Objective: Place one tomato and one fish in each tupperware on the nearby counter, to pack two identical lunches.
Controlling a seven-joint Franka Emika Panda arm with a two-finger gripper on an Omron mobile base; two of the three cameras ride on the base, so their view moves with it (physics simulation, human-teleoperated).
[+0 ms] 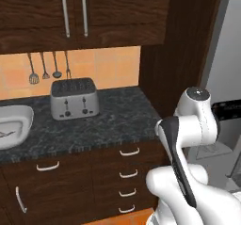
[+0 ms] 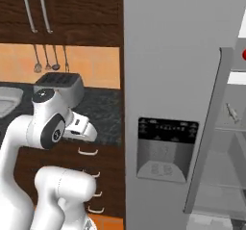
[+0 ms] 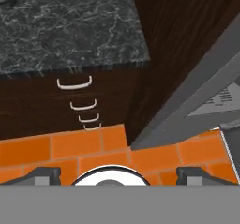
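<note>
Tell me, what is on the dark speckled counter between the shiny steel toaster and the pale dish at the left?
Nothing: in the left base view, bare speckled stone counter lies between the steel toaster and the pale shallow tupperware dish.

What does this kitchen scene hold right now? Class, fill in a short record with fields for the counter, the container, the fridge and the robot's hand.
counter: black speckled counter bearing a steel toaster
container: pale tupperware at the counter's left end, a thin grey fish inside
fridge: door open; a fish and a tomato on its shelves
hand: hand open, holding nothing, above the orange floor tiles
</note>
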